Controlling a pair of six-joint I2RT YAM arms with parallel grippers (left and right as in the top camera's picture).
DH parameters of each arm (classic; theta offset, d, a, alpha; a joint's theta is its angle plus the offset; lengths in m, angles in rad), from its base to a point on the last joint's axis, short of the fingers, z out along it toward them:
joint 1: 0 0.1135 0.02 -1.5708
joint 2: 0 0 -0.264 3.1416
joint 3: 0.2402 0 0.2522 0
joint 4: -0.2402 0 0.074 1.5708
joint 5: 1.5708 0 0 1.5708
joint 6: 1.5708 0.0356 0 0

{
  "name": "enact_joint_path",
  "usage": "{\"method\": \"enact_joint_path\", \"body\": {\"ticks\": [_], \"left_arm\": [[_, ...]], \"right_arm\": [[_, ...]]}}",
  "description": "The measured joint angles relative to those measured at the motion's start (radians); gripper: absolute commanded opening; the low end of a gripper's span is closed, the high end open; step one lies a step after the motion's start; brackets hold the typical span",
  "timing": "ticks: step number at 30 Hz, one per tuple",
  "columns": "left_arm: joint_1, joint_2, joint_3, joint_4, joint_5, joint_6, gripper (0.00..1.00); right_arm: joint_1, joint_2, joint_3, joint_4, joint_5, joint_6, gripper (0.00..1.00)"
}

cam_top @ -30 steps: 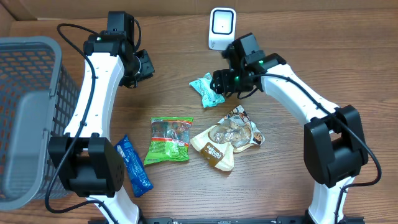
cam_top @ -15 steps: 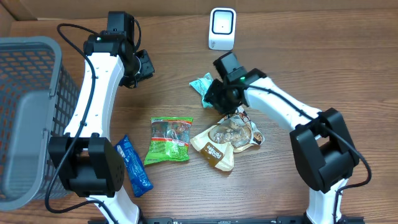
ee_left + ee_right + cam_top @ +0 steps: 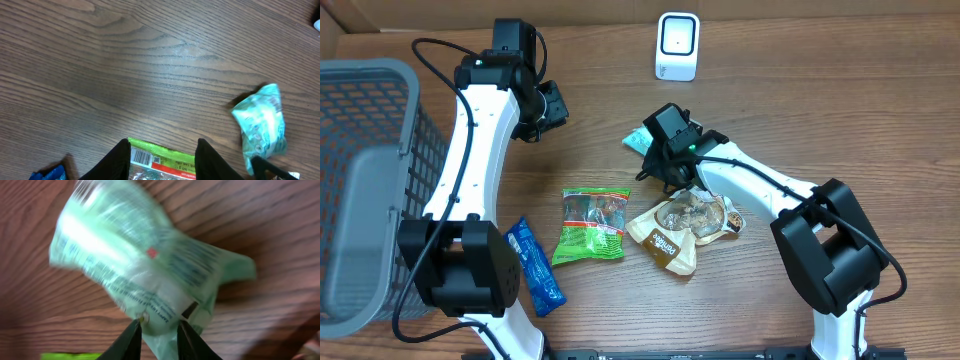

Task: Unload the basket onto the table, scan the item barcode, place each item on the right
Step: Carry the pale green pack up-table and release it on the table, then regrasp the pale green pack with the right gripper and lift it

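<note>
Both my right fingers (image 3: 126, 342), just swung down, are pinching the crinkled mint-green plastic packet (image 3: 145, 270), so scanning is getting closer. Meanwhile my left fingers (image 3: 119, 160) are hanging apart, empty.

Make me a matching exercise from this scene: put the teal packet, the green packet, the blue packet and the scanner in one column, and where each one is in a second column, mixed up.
Things:
1. teal packet
2. green packet
3. blue packet
4. scanner

Places:
A. at the back, apart from the packets
B. between the fingers of the right gripper
C. nearest the front, left of all the other packets
D. in the middle, just left of the tan snack bag

Pairs: 1-B, 2-D, 3-C, 4-A.
</note>
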Motion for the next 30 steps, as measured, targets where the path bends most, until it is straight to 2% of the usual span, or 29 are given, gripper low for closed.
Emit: {"method": "enact_joint_path", "body": {"ticks": [4, 7, 8, 14, 18, 23, 30], "left_arm": [[0.000, 0.000, 0.000, 0.000, 0.000, 0.000, 0.35], [0.000, 0.000, 0.000, 0.000, 0.000, 0.000, 0.35], [0.000, 0.000, 0.000, -0.001, 0.000, 0.000, 0.35], [0.000, 0.000, 0.000, -0.008, 0.000, 0.001, 0.35], [0.000, 0.000, 0.000, -0.008, 0.000, 0.002, 0.35], [0.000, 0.000, 0.000, -0.008, 0.000, 0.004, 0.35], [0.000, 0.000, 0.000, -0.008, 0.000, 0.004, 0.35]], "right_arm": [[-0.024, 0.000, 0.000, 0.003, 0.026, -0.120, 0.22], [-0.058, 0.000, 0.000, 0.011, 0.036, -0.234, 0.26], [-0.070, 0.000, 0.000, 0.013, 0.034, -0.271, 0.29], [-0.155, 0.000, 0.016, -0.002, -0.114, -0.460, 0.62], [-0.221, 0.000, 0.059, 0.007, -0.261, -0.498, 0.77], [-0.280, 0.000, 0.072, 0.018, -0.360, -0.545, 0.86], [-0.254, 0.046, 0.076, 0.068, -0.458, -0.613, 0.87]]}}
